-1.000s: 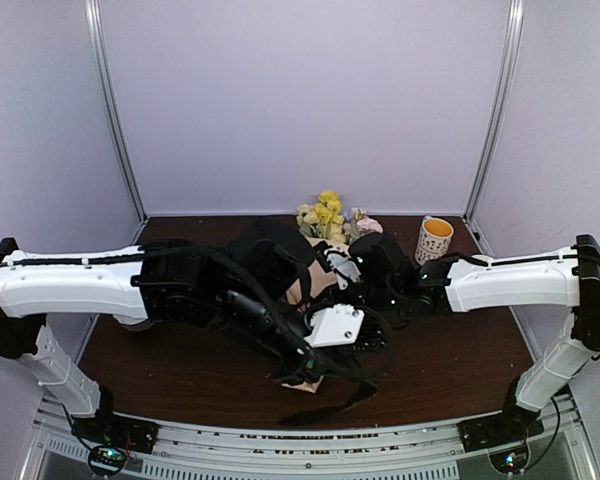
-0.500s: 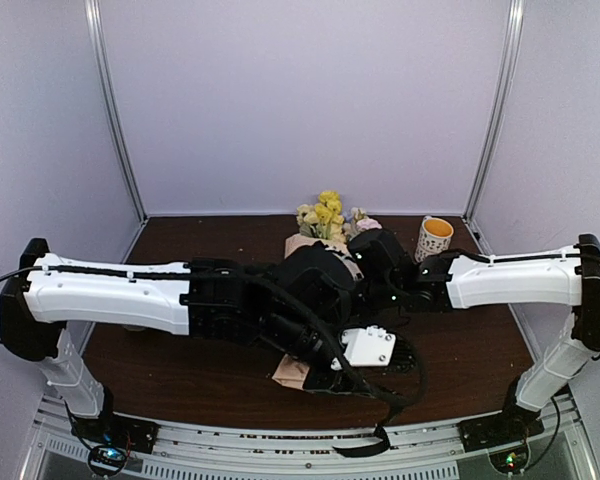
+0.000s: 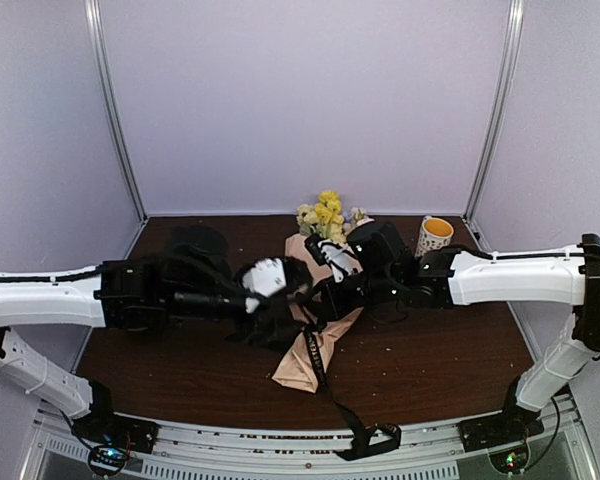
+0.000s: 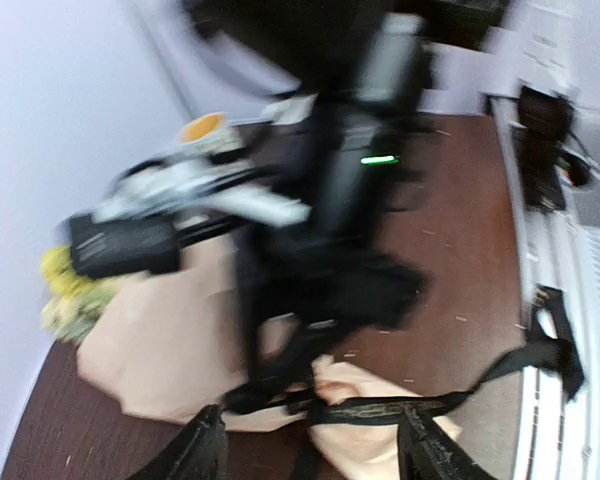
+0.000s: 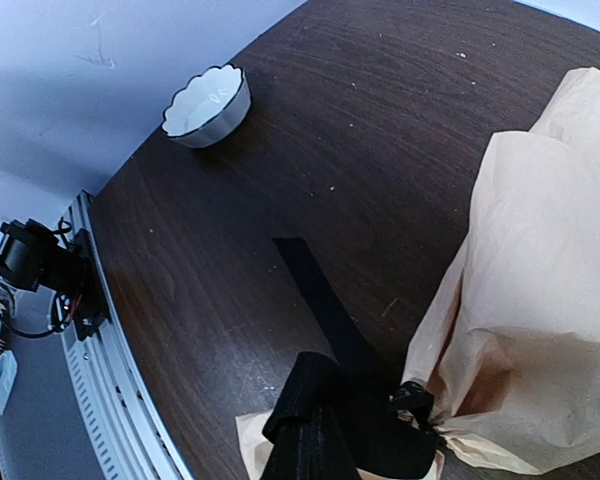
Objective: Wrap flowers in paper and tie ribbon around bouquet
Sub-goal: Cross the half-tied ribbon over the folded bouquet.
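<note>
Containers: mug (image 3: 434, 238), yellow inside, at the far right of the table (image 3: 450, 350); white scalloped bowl (image 5: 208, 103) well apart on the dark wood; bouquet (image 3: 302, 365) lay mid-table, flowers (image 3: 327, 213) at its far end; ribbon (image 3: 327, 385) trailed to the near rail (image 3: 260, 443); left gripper (image 4: 315, 455) fingers apart; right gripper (image 5: 330, 425) pinched together on the ribbon; pale lilac walls (image 3: 300, 100).

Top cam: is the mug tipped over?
No, the mug stands upright on the table, to the right of the flowers.
</note>
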You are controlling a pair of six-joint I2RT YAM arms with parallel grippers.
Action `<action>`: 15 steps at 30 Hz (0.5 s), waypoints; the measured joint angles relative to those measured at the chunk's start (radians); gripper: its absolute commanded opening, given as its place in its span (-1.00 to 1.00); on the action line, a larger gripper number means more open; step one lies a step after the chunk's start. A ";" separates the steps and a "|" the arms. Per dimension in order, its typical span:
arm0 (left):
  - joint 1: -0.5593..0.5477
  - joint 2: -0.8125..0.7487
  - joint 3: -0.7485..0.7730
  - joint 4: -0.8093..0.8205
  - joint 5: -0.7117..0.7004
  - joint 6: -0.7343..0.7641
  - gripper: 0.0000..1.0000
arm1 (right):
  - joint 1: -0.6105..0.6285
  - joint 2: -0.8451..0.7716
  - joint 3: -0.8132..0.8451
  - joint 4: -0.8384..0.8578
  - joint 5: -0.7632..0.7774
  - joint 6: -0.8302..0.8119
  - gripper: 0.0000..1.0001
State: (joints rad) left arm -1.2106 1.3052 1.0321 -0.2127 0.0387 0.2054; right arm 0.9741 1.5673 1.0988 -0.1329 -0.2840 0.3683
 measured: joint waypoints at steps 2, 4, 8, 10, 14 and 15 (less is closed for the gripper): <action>0.111 -0.070 -0.083 0.093 -0.025 -0.076 0.40 | 0.008 0.000 0.002 0.022 -0.008 0.027 -1.00; 0.193 -0.112 -0.167 0.175 -0.048 -0.149 0.51 | 0.021 0.003 0.007 0.048 -0.013 0.057 -1.00; 0.240 -0.121 -0.313 0.284 -0.055 -0.252 0.53 | 0.049 0.039 0.040 0.105 -0.016 0.114 -0.98; 0.270 -0.116 -0.369 0.325 -0.034 -0.303 0.52 | 0.060 0.071 0.065 0.115 -0.016 0.130 -0.95; 0.384 -0.093 -0.446 0.399 0.018 -0.401 0.50 | 0.077 0.163 0.136 0.114 -0.020 0.145 -0.83; 0.407 -0.086 -0.453 0.410 0.027 -0.417 0.50 | 0.080 0.193 0.159 0.108 -0.026 0.146 -0.79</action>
State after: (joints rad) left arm -0.8036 1.2190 0.5789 0.1974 0.0662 -0.2111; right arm 1.0546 1.7603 1.2579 -0.0254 -0.3103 0.5144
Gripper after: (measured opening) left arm 0.753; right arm 0.064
